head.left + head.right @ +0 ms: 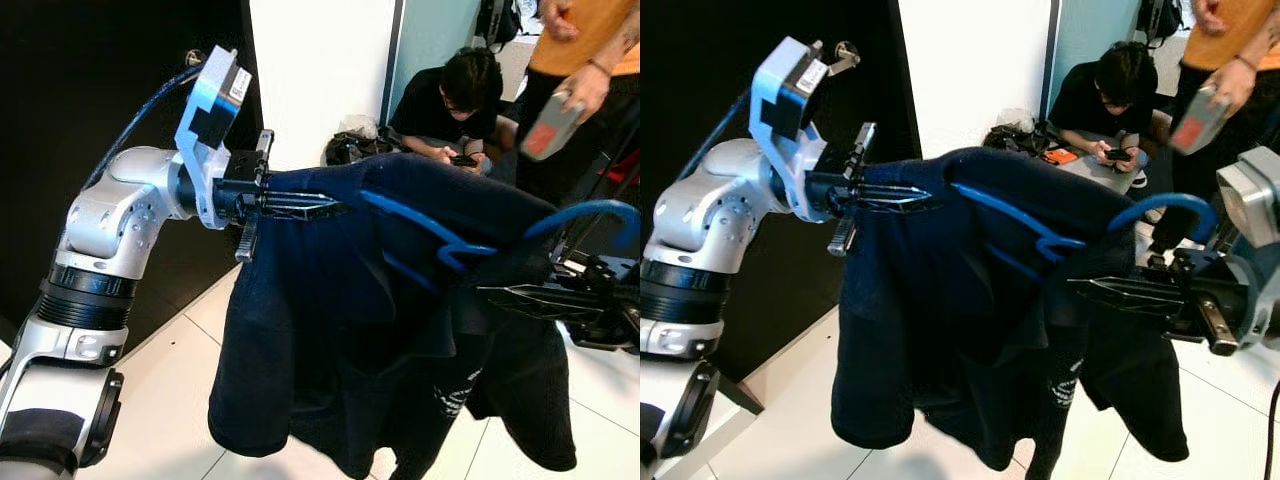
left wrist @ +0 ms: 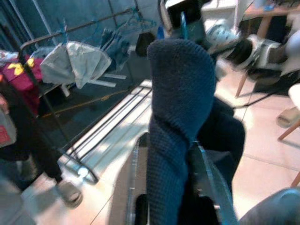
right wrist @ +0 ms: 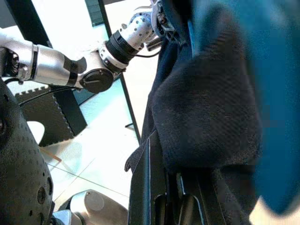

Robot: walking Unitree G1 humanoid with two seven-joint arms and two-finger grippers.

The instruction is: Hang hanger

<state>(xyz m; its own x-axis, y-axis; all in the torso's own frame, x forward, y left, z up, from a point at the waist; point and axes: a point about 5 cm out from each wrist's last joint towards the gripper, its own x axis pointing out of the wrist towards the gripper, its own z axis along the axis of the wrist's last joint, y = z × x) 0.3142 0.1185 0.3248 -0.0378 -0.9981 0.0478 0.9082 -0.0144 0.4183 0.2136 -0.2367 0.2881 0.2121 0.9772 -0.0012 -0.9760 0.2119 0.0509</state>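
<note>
Both pincers, L (image 1: 300,205) & R (image 1: 1110,292), clamp dark shirt (image 1: 340,330) w/ blue hanger (image 1: 440,240).

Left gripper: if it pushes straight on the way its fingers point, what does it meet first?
The dark navy knitted garment it already pinches; past that, probably the blue plastic hanger, though depth is unclear.

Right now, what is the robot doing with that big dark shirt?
The robot is holding up a dark blue shirt that is draped over a blue hanger. Its left claw pinches one shoulder of the shirt, and its right claw grips the other side, below the hanger's hook. The shirt hangs in the air between the two arms. A clothes rack with other garments stands nearby, but the hanger is not on it yet. Two people are behind the robot.
</note>
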